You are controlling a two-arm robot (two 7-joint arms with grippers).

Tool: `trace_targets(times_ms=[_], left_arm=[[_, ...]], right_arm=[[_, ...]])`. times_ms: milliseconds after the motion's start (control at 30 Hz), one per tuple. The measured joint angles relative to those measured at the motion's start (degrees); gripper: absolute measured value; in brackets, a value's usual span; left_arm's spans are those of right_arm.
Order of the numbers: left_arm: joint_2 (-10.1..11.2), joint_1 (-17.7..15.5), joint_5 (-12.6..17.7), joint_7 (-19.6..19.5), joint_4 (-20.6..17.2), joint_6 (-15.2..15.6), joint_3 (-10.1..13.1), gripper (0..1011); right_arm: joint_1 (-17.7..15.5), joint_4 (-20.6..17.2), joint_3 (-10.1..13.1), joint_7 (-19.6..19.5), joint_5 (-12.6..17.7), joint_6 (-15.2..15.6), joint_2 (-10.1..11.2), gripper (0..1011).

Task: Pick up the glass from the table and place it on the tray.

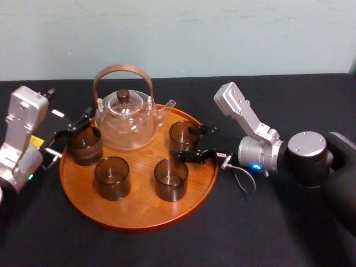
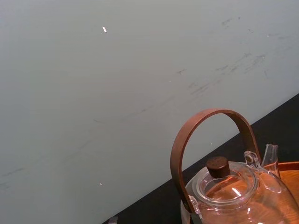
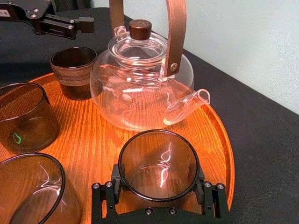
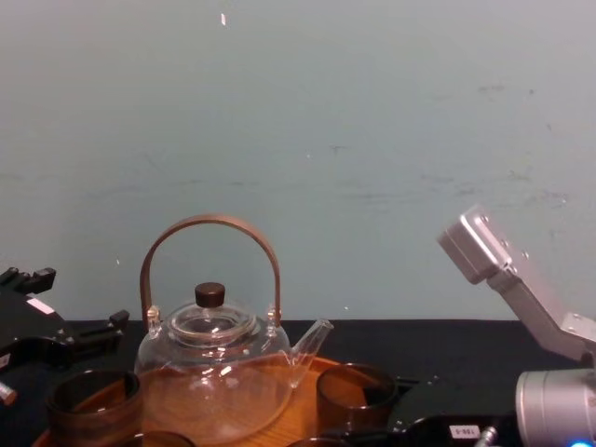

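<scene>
**Glass down on the tray, right gripper clamped on it**

The glass (image 1: 183,135) is seen standing upright on the round wooden tray (image 1: 139,208), on its right side, just beside the spout of the clear glass teapot (image 1: 127,119). It is held by the right gripper (image 1: 184,142), which is reached in from the tray's right edge, one finger pressed to each side of the glass wall. From the right wrist view the dark pads (image 3: 115,179) are shown flush against the glass (image 3: 159,158), its base down on the wood grain (image 3: 93,135).

Over on the tray's left edge, the left gripper (image 1: 72,133) is held with its fingers spread apart, beside a banded dark glass (image 1: 85,146) and holding nothing.

Two more dark glasses (image 1: 112,178) are set side by side at the front of the tray. The tray itself is set on a black table (image 1: 278,222).
</scene>
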Motion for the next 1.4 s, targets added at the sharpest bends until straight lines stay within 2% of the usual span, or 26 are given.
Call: trace_targets(times_ms=[700, 867, 1400], left_arm=[[0.0, 0.0, 0.0, 0.0, 0.0, 0.0, 0.0, 1001], [0.0, 0.0, 0.0, 0.0, 0.0, 0.0, 0.0, 1001], [0.0, 0.0, 0.0, 0.0, 0.0, 0.0, 0.0, 1001]], right_arm=[[-0.14, 0.35, 0.09, -0.68, -1.05, 0.13, -0.1, 900], [-0.2, 0.43, 0.05, -0.65, -1.26, 0.31, -0.07, 1002], [-0.14, 0.36, 0.13, -0.57, -1.05, 0.25, -0.08, 1003]])
